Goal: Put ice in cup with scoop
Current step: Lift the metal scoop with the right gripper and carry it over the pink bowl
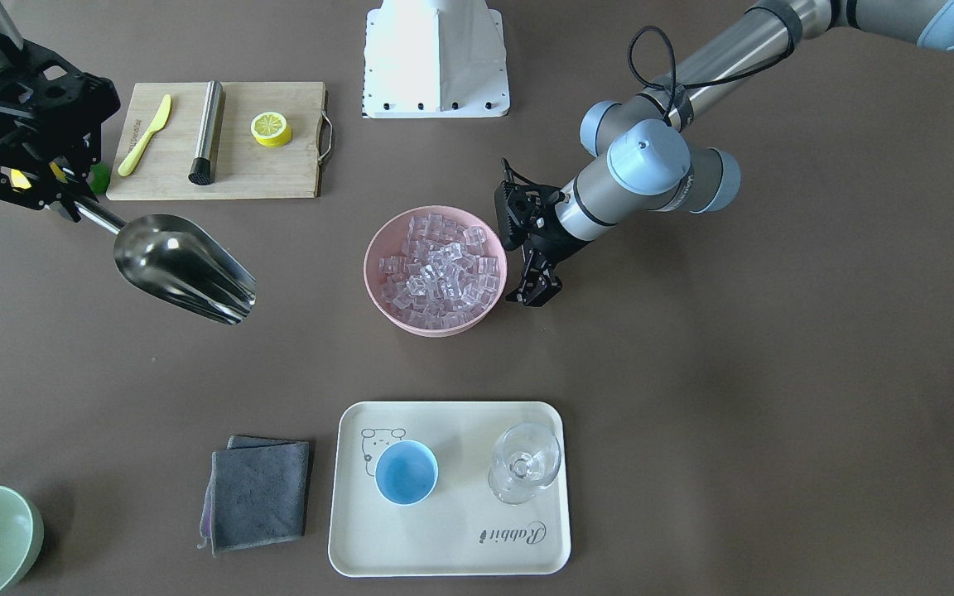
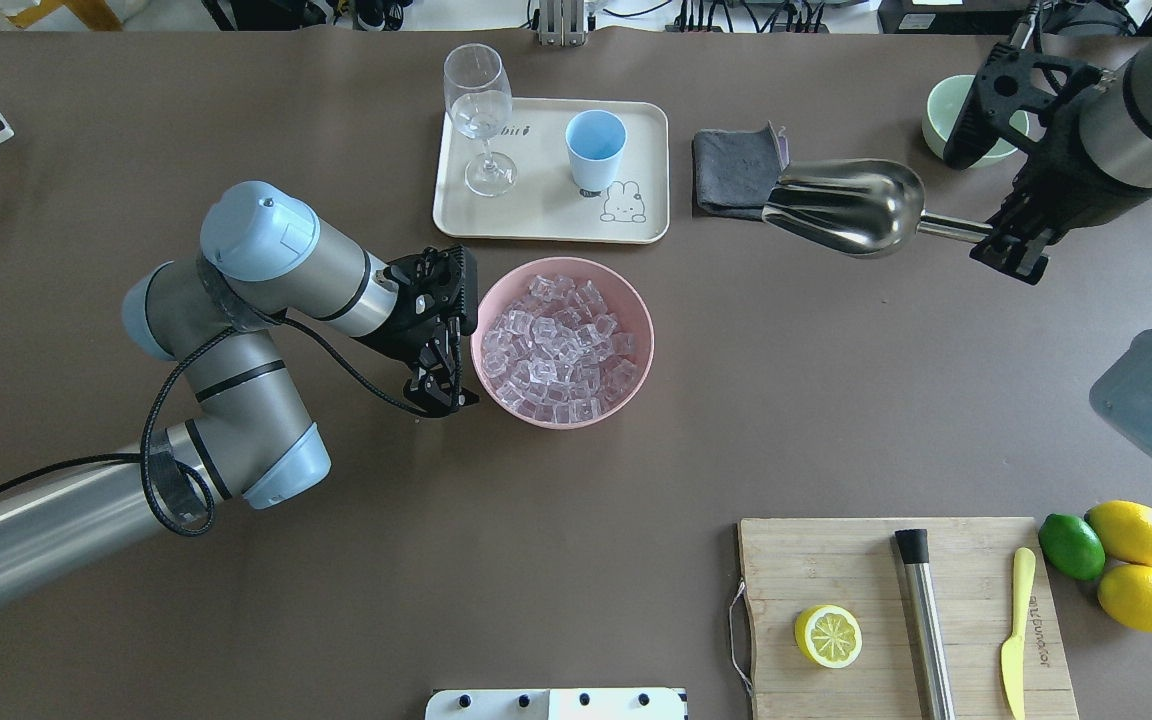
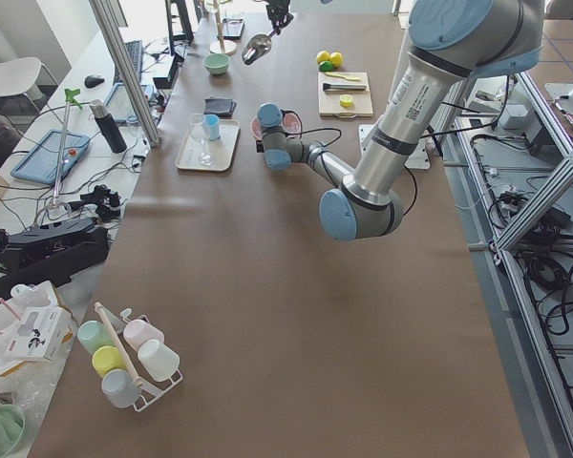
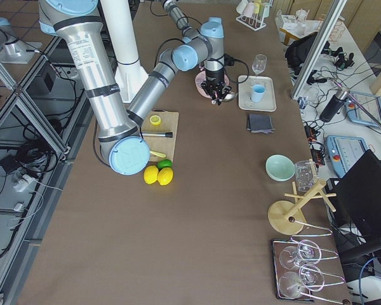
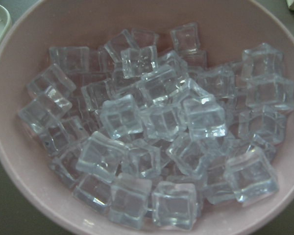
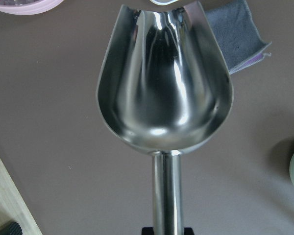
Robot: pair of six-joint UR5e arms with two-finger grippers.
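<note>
The ice (image 2: 561, 345) fills a pink bowl (image 2: 650, 345) at the table's middle, and it also shows in the left wrist view (image 5: 157, 122). My left gripper (image 2: 441, 385) hangs open and empty just beside the bowl's rim, touching nothing. My right gripper (image 2: 1011, 250) is shut on the rod handle of the steel scoop (image 2: 846, 205). It holds the scoop above the table, right of the bowl. The scoop's trough (image 6: 164, 88) is empty. The light-blue cup (image 2: 595, 145) stands upright and empty on a cream tray (image 2: 546, 215) beyond the bowl.
A clear stemmed glass (image 2: 479, 110) stands on the tray left of the cup. A grey cloth (image 2: 731, 175) lies right of the tray, partly under the scoop. A pale green bowl (image 2: 941, 115) is far right. A cutting board (image 2: 836, 560) holds a lemon half, steel cylinder and yellow knife.
</note>
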